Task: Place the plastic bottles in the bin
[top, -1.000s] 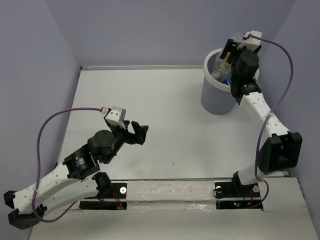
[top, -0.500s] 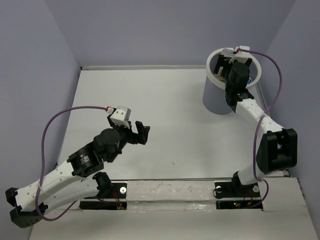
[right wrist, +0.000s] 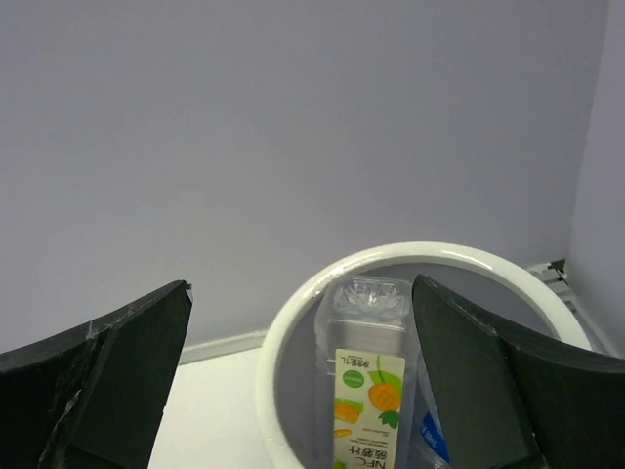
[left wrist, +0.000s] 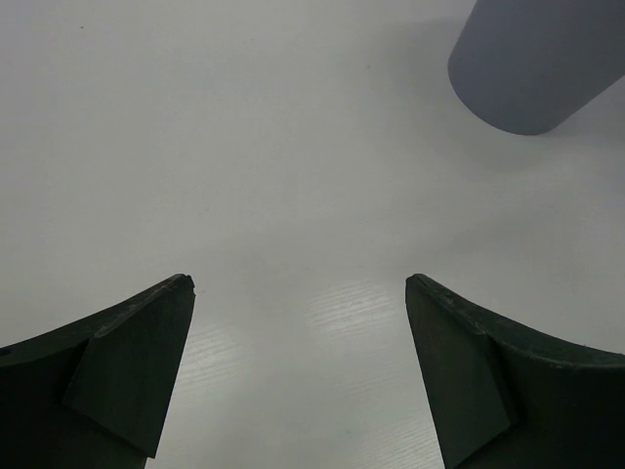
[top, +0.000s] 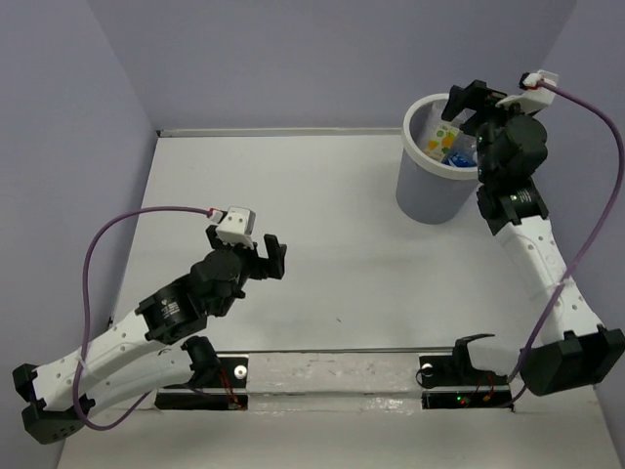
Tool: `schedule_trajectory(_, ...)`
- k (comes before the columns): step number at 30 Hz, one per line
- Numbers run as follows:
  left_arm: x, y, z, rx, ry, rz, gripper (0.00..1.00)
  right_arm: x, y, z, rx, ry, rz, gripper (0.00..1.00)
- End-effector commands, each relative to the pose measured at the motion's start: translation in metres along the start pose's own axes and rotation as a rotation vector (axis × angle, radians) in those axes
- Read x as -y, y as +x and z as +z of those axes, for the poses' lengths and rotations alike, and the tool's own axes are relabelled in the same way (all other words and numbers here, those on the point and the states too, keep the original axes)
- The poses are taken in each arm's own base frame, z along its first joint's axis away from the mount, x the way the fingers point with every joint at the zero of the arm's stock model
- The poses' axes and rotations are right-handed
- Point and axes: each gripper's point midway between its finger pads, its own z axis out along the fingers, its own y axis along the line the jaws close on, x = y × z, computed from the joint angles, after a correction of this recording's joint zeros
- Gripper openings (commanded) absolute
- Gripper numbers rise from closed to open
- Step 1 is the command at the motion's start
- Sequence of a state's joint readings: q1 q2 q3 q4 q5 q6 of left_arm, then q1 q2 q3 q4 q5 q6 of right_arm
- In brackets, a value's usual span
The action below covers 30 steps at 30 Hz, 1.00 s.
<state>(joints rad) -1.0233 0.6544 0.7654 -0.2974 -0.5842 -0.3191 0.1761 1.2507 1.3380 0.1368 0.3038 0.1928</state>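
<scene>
On the left, my left gripper (top: pixel 271 256) hangs well above the white table (top: pixel 342 225), near its left-hand middle. Its two dark jaws are spread wide with nothing between them. In my left wrist view only bare tabletop shows in the gap, with the grey side of the bin in the far upper right corner.

At the far right corner of the table stands the bin (top: pixel 430 191), a round grey bucket with a white rim. Inside it, a large clear bottle with a yellow and green fruit label (right wrist: pixel 369 391) stands upright against the wall. Just beside it on the right is a bottle with a blue label (top: pixel 459 153).

My right gripper (top: pixel 476 106) hovers above the bin's far right rim. Its jaws are spread apart and empty, framing the bin's mouth in my right wrist view.
</scene>
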Motion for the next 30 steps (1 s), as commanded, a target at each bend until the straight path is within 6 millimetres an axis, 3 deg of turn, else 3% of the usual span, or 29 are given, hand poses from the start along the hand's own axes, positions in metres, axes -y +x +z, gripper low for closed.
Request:
schedule_trajectory(1, -0.018, -0.010, 0.001, 0.030, -0.108, -0.014, 0.99, -0.028, -0.033, -0.047, 0.008, -0.176, 0.157, 1.00)
schedule_trajectory(2, -0.019, -0.011, 0.000, 0.034, -0.110, -0.017, 0.99, -0.033, -0.034, -0.059, 0.002, -0.218, 0.183, 1.00)
schedule_trajectory(3, -0.019, -0.013, 0.000, 0.039, -0.111, -0.022, 0.99, -0.039, -0.049, -0.082, 0.026, -0.271, 0.241, 1.00)
schedule_trajectory(4, -0.020, -0.016, -0.003, 0.051, -0.105, -0.033, 0.99, -0.049, -0.029, -0.096, -0.035, -0.353, 0.255, 1.00)
schedule_trajectory(5, -0.018, -0.017, -0.004, 0.053, -0.091, -0.039, 0.99, -0.055, -0.041, -0.120, -0.022, -0.411, 0.303, 1.00)
schedule_trajectory(6, -0.017, -0.018, -0.006, 0.060, -0.079, -0.044, 0.99, -0.061, -0.019, -0.135, -0.087, -0.477, 0.311, 1.00)
schedule_trajectory(8, -0.016, -0.025, -0.012, 0.087, -0.049, -0.061, 0.99, -0.069, -0.008, -0.163, -0.130, -0.571, 0.332, 1.00)
schedule_trajectory(9, -0.011, -0.027, -0.014, 0.095, -0.015, -0.069, 0.99, -0.075, 0.002, -0.191, -0.160, -0.666, 0.323, 1.00)
schedule_trajectory(12, -0.007, -0.038, -0.025, 0.147, 0.053, -0.100, 0.99, -0.074, 0.022, -0.229, -0.219, -0.746, 0.329, 1.00)
schedule_trajectory(13, -0.004, -0.043, -0.029, 0.168, 0.085, -0.113, 0.99, -0.073, 0.018, -0.249, -0.201, -0.783, 0.326, 1.00)
schedule_trajectory(14, -0.005, -0.050, -0.035, 0.199, 0.104, -0.135, 0.99, -0.066, 0.040, -0.256, -0.263, -0.760, 0.338, 1.00)
schedule_trajectory(16, -0.004, -0.060, -0.044, 0.249, 0.139, -0.171, 0.99, -0.058, 0.044, -0.275, -0.252, -0.752, 0.350, 1.00)
schedule_trajectory(18, -0.002, -0.066, -0.048, 0.278, 0.165, -0.193, 0.99, -0.049, 0.064, -0.279, -0.274, -0.718, 0.364, 1.00)
schedule_trajectory(23, 0.002, -0.066, -0.052, 0.288, 0.203, -0.212, 0.99, -0.035, 0.085, -0.285, -0.278, -0.669, 0.362, 1.00)
schedule_trajectory(30, 0.013, -0.061, -0.046, 0.240, 0.227, -0.195, 0.99, -0.039, 0.065, -0.279, -0.250, -0.670, 0.329, 1.00)
